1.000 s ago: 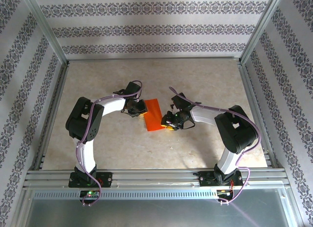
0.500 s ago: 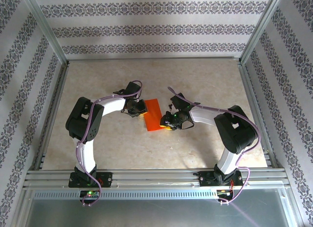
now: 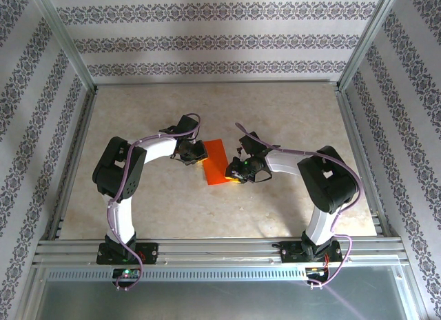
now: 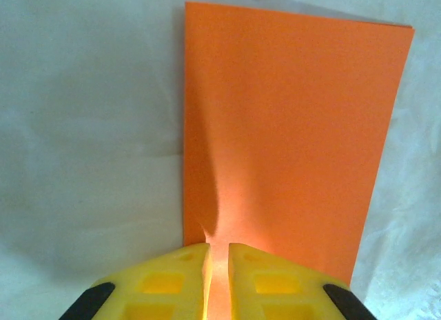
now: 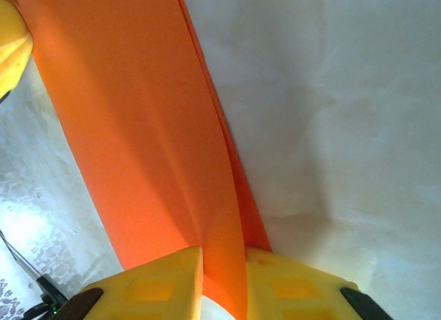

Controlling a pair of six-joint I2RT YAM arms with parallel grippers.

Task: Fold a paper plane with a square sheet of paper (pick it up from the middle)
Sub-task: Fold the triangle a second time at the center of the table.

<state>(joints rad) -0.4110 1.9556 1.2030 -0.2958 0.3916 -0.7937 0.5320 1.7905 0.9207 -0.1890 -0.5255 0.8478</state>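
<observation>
Left wrist: left jaws pinch the orange paper [image 4: 289, 127]; right jaws grip its other edge

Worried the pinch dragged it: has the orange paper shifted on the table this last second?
No. The square sheet of paper keeps its place and angle against the far edge of the table.
</observation>
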